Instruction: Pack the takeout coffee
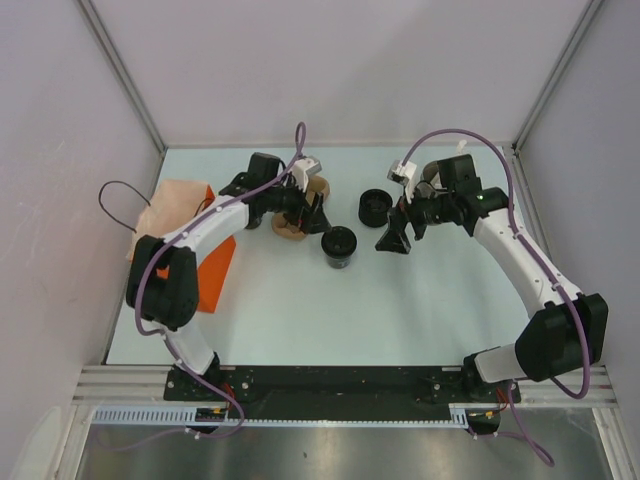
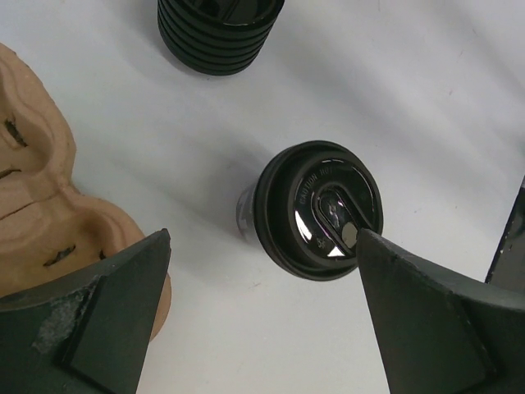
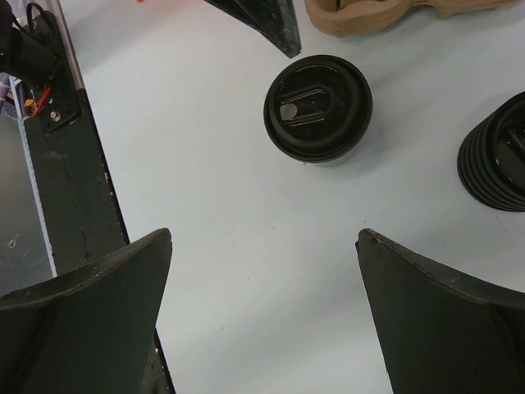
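Observation:
The takeout coffee (image 1: 340,247) is a small black cup with a glossy black lid, standing upright mid-table. In the left wrist view the coffee (image 2: 318,209) sits just beyond my open left gripper (image 2: 262,235), whose right finger (image 2: 426,320) overlaps the lid's edge. My left gripper (image 1: 308,214) hovers over the brown pulp carrier (image 1: 296,212), just left of the cup. My right gripper (image 1: 396,238) is open and empty to the cup's right. In the right wrist view the coffee (image 3: 318,107) stands well ahead of the right gripper (image 3: 264,235). The orange paper bag (image 1: 190,245) lies at the left.
A ribbed black stack (image 1: 373,207) stands behind the cup, also seen as the ribbed stack (image 2: 217,33) and ribbed stack (image 3: 496,160). The pulp carrier (image 2: 41,205) lies left of my left fingers. Grey walls enclose the table on three sides.

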Controlling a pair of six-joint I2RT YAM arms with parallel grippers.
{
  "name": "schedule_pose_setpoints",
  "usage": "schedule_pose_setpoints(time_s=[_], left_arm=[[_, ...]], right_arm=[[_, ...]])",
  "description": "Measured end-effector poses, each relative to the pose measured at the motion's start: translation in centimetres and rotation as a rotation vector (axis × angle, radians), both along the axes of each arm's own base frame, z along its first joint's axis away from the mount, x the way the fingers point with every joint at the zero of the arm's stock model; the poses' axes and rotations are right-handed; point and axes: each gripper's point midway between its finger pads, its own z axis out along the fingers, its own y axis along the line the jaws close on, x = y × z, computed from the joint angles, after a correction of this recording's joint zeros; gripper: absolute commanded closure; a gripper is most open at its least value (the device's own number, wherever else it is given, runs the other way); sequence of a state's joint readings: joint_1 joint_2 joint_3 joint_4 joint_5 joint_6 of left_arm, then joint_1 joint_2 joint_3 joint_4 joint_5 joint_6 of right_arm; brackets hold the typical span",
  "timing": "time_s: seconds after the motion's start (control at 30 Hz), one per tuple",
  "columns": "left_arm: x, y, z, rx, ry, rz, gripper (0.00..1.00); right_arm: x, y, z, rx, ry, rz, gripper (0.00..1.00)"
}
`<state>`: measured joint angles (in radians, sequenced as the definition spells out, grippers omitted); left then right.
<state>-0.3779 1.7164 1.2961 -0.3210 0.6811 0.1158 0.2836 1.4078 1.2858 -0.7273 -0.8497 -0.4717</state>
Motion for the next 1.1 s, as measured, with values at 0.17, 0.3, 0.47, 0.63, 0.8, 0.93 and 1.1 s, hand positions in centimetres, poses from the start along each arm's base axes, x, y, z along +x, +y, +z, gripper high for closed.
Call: schedule_pose_setpoints(time_s=[0.17,0.3,0.47,0.63,0.8,0.93,1.1], left_arm=[[0.5,-0.7,-1.3,-0.015,0.053,-0.011,0.0],[0.2,-1.3,-2.4,-0.035,0.112,-0.029,0.0],[-0.5,-1.9,-3.3,-0.066,0.174,-0.063,0.0],[-0.9,-2.1,-3.5,-0.099,0.216,-0.086,0.0],[-1.0,-2.2,-3.5,-0.135,0.242,-0.099,0.0],[-0.9,-2.2,-3.5,-0.152,0.248,-0.108,0.0],[-0.7,-2.3,-3.7,-0.164,0.254,-0.108,0.0]], right_arm=[[-0.5,0.2,0.2,0.02,0.006,0.017,0.0],[-0.7,0.2,0.4,0.028,0.006,0.024,0.0],[-0.9,0.2,0.4,0.03,0.004,0.025,0.0],[-1.1,0.1,0.6,0.034,-0.001,0.026,0.0],[-1.2,0.1,0.8,0.04,-0.005,0.029,0.0],[-1.3,0.2,0.9,0.044,-0.004,0.031,0.0],[-1.4,0.2,1.0,0.051,-0.002,0.038,0.0]])
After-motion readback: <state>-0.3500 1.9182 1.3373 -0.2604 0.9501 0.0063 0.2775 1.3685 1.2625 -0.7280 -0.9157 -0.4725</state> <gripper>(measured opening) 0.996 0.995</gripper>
